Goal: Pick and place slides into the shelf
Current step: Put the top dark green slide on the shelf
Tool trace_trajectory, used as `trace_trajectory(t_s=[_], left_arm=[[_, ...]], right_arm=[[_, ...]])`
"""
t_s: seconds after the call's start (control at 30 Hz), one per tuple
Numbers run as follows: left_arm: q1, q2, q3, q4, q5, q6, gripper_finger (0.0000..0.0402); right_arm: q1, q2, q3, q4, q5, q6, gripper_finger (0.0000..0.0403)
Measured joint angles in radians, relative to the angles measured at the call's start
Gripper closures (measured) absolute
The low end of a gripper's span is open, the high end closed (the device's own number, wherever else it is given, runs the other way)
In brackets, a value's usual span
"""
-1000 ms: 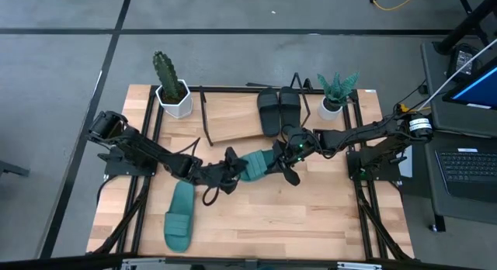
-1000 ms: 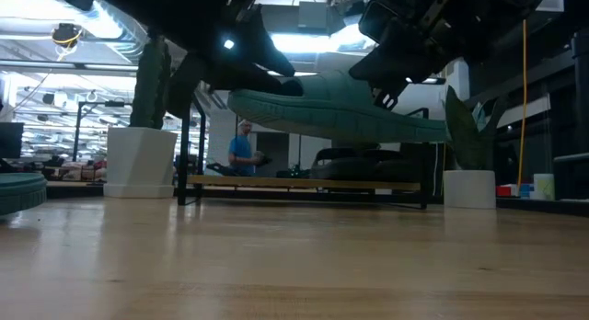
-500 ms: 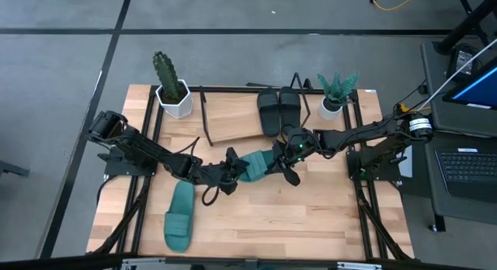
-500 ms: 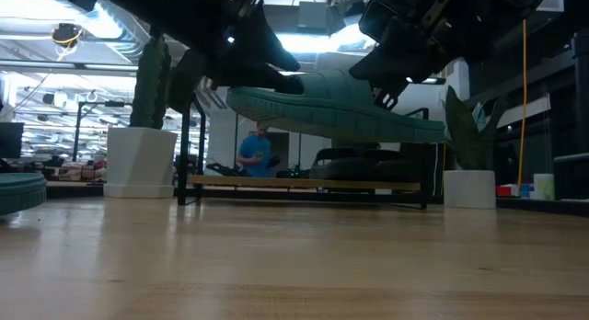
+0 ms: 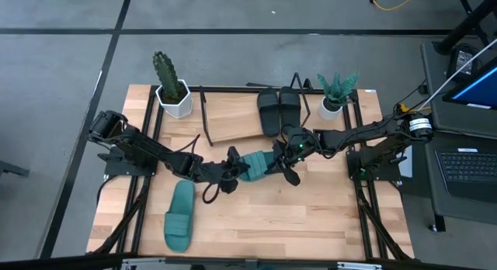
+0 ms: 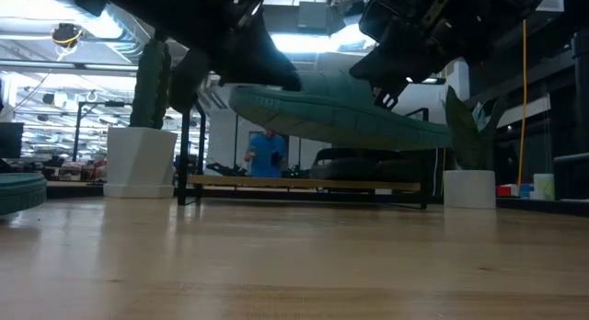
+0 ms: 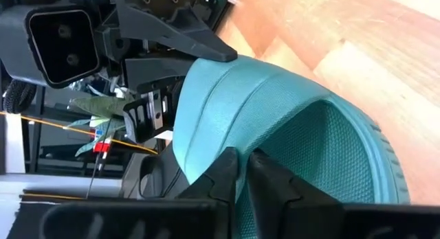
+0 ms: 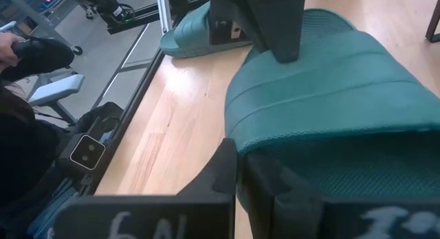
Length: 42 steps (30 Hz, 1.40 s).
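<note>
I have a teal green rubber slide sandal (image 5: 257, 163) held clear of the light-wood table (image 5: 311, 216), near its centre, with both arms on it. The left gripper (image 5: 231, 167) comes in from nine o'clock and pinches the sandal's end nearest it, its fingers (image 7: 227, 172) pressed onto the edge of the strap. The right gripper (image 5: 284, 155) reaches in from three o'clock and pinches the sandal near its middle, fingers clamped on the edge of the strap.

The low slanted wooden shelf in its black wire frame (image 5: 233, 119) sits at twelve o'clock, between a cactus in a white pot (image 5: 172, 88) and a spiky green plant in a white pot (image 5: 335, 94). Two black rubber slides (image 5: 279, 109) already lie on its right part. The second teal slide (image 5: 180, 216) waits flat on the table at about seven o'clock.

I judge this a handover or joint carry of the third sandal. Next, one gripper should let go, and the other must swing the sandal towards twelve and lay it on the bare board beside the black pair.
</note>
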Motion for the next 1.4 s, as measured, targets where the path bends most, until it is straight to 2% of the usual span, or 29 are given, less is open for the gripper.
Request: trace_trajectory(t_s=[0.13,0.37,0.67,1.0,1.4], left_arm=[[0.000,0.000,0.000,0.000,-0.002,-0.017,0.0394],[-0.004,0.000,0.000,0.006,-0.021,-0.051,0.0399],[-0.029,0.000,0.000,0.006,-0.124,-0.045,0.0400],[-0.066,0.000,0.000,-0.046,-0.292,-0.045,0.0401],[-0.126,-0.007,0.000,-0.079,-0.563,-0.044,0.0401]], right_arm=[[0.000,0.000,0.000,0.000,0.000,-0.004,0.0391],[-0.001,0.000,0.000,0.002,-0.021,-0.020,0.0390],[0.000,-0.001,0.000,0.002,-0.028,0.028,0.0322],[-0.036,-0.003,0.000,-0.049,-0.036,0.003,0.0254],[-0.112,-0.003,0.000,-0.062,-0.035,-0.046,0.0251]])
